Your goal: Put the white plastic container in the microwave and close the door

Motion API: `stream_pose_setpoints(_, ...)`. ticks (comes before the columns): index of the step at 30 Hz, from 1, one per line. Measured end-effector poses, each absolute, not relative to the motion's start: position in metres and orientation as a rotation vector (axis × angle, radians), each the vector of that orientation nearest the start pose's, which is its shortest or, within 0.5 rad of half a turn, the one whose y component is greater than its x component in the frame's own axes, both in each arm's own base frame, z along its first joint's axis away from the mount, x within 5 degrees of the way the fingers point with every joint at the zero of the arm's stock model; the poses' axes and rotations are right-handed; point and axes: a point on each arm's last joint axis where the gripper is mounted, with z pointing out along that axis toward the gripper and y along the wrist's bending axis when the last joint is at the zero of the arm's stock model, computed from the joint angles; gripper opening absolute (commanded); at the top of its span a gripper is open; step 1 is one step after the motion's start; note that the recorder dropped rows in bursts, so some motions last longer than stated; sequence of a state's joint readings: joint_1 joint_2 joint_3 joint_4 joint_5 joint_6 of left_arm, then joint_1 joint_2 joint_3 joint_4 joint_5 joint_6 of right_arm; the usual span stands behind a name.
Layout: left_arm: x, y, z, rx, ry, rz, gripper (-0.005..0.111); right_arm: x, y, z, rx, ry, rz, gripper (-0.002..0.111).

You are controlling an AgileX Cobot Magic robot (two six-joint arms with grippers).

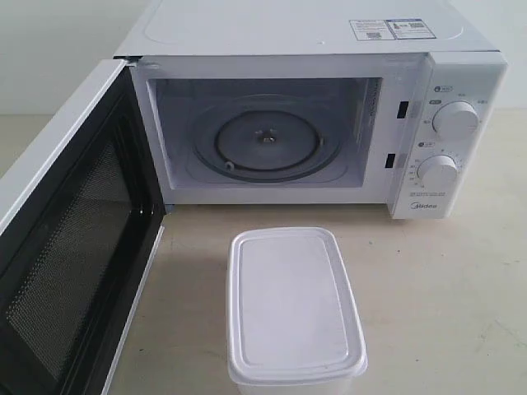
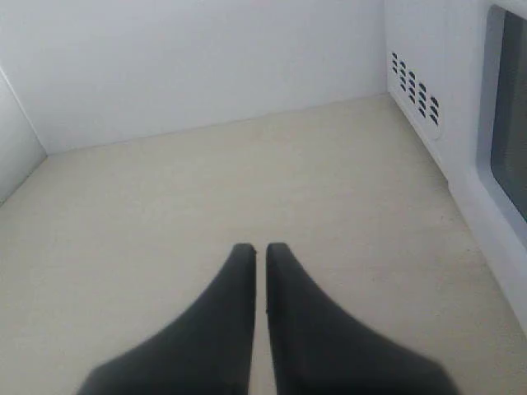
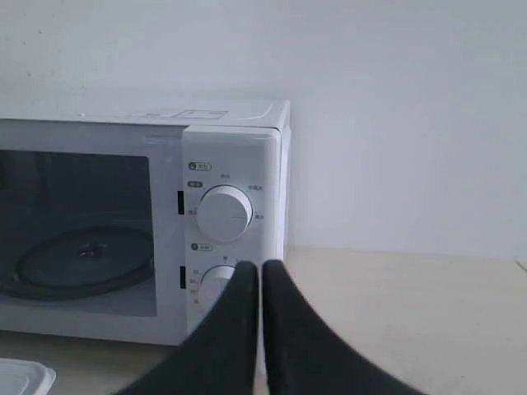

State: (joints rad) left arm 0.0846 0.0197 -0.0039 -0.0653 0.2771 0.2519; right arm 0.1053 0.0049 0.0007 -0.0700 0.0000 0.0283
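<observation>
The white plastic container stands lidded on the table in front of the microwave, a little right of the cavity's middle. The door is swung wide open to the left, its black mesh inner face showing. A glass turntable lies inside the cavity. Neither arm appears in the exterior view. My left gripper is shut and empty over bare table beside the door. My right gripper is shut and empty, facing the microwave's dial panel; a corner of the container shows low in that view.
Two round dials sit on the microwave's right panel. A white wall closes the table at the back and left. Bare beige table lies right of the container.
</observation>
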Motion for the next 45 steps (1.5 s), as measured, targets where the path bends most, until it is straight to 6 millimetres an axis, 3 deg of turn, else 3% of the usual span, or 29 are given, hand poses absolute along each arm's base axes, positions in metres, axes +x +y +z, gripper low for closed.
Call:
stream_pose_setpoints(34,0.056,0.003,0.188,0.106,1.776,0.182,0.004,0.056,0.006,0.216,-0.147,1.451,0.011,0.0)
stream_pose_setpoints(40,0.056,0.003,0.188,0.106,1.776,0.182,0.004,0.041,0.003,0.271,-0.059,1.418,0.086,0.0)
stream_pose_setpoints(45,0.056,0.003,0.188,0.106,1.776,0.182,0.004,0.013,-0.001,0.319,0.002,1.44,0.126,0.0)
